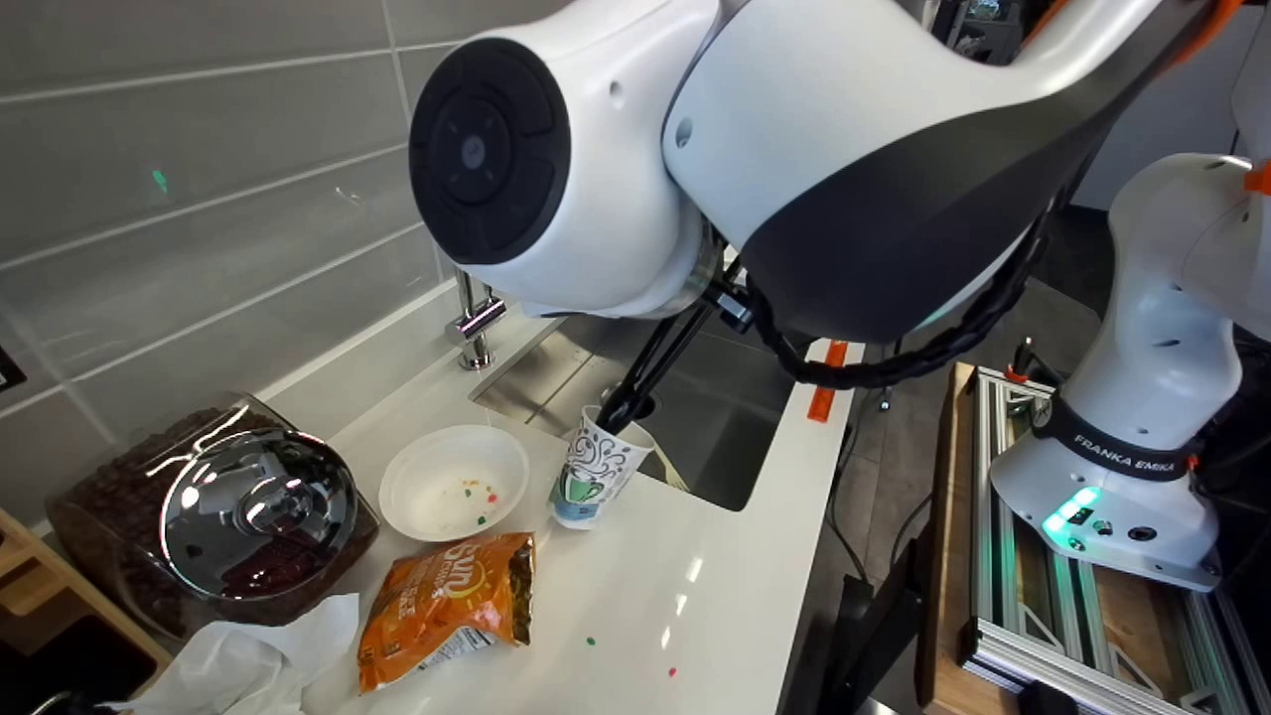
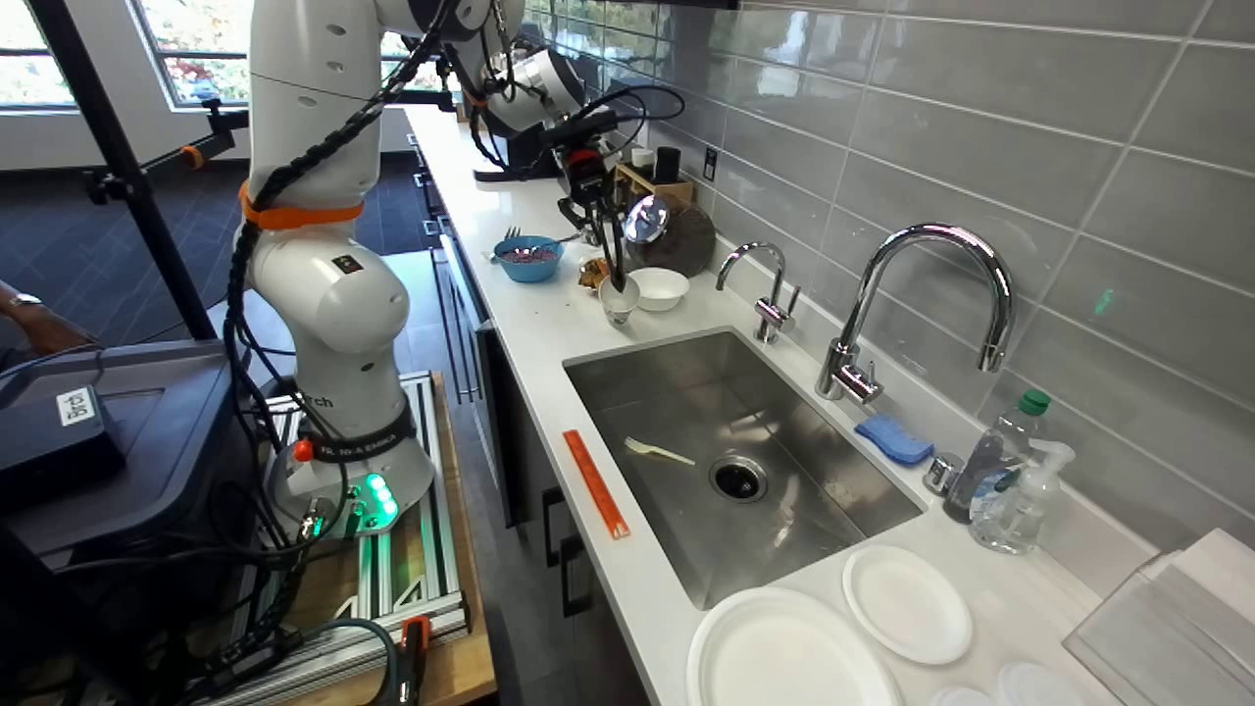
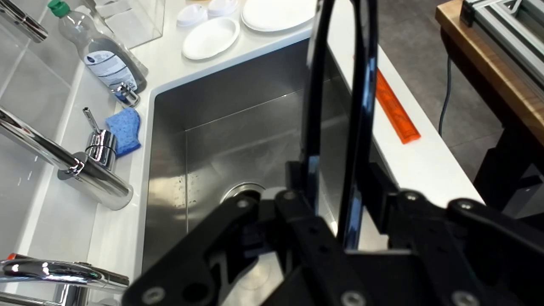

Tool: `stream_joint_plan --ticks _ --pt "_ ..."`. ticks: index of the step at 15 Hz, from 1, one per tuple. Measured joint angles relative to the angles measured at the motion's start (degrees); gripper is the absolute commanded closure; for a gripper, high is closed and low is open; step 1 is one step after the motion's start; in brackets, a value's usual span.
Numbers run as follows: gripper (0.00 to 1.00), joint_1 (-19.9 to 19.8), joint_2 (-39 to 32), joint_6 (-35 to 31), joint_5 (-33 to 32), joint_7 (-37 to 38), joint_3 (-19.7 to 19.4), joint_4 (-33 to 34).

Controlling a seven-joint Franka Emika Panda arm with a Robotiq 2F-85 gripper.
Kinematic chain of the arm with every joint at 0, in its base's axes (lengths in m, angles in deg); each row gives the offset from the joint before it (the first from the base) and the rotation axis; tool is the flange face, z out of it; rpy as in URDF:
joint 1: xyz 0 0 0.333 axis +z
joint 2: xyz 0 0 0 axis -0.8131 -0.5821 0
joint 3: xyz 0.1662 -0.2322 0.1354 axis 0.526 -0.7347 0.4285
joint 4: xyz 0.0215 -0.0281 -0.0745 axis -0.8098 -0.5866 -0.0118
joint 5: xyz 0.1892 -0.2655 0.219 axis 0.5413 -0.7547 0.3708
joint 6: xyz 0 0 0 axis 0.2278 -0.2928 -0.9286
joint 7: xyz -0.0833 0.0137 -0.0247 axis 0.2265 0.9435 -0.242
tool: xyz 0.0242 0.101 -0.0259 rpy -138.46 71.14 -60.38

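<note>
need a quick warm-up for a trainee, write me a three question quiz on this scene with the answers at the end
1. Multiple choice: what is the gripper holding?
A) a blue sponge
B) black tongs
C) an orange chip bag

2. Fill the gap: below the gripper there is a paper ____ printed with swirls.

3. True or false: a pale utensil lies inside the sink.

Key:
1. B
2. cup
3. True
</note>
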Motion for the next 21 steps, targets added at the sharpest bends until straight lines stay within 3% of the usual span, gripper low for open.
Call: stream_joint_plan --ticks 21 --pt "0.86 0.3 1.5 -2.8 -0.1 0.4 2.4 2.6"
